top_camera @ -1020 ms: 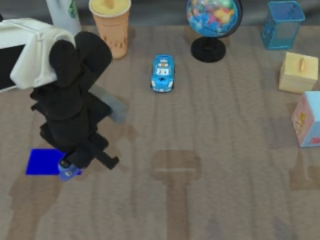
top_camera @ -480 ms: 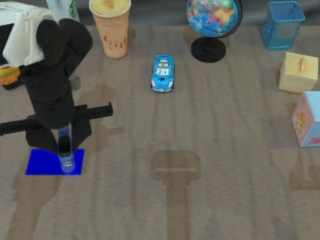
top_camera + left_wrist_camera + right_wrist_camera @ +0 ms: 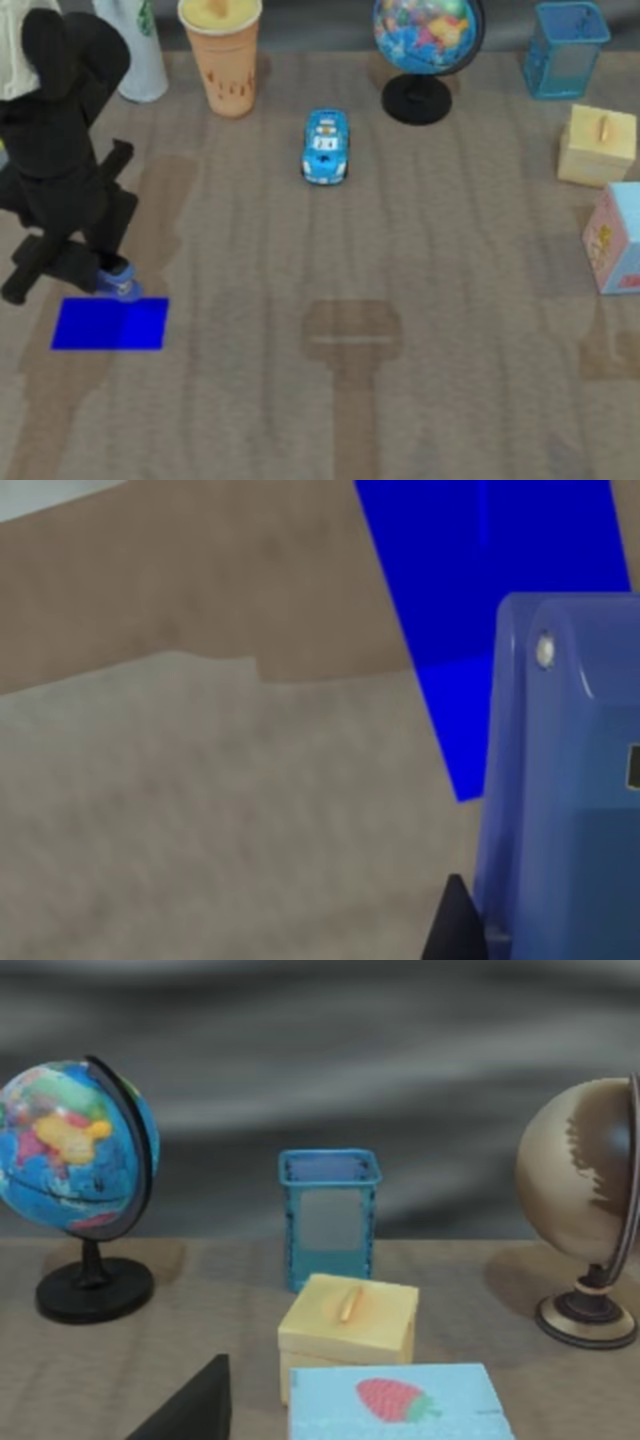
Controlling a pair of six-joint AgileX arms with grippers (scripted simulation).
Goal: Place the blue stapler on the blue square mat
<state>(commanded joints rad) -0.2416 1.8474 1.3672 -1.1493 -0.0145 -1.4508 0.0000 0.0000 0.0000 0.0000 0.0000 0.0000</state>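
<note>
Wood-grain table: left gripper (image 3: 112,275) pinching small light-blue stapler (image 3: 120,283); flat deep-blue square mat (image 3: 109,324) just beyond fingertips.

Top cam overhead; L wrist close on mat (image 3: 480,600), seemingly downward; R wrist level, sharing globe (image 3: 75,1150).

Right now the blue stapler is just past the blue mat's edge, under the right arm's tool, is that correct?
No. It is the left arm's tool over the blue stapler, just past the blue square mat's edge; the top view shows it.
</note>
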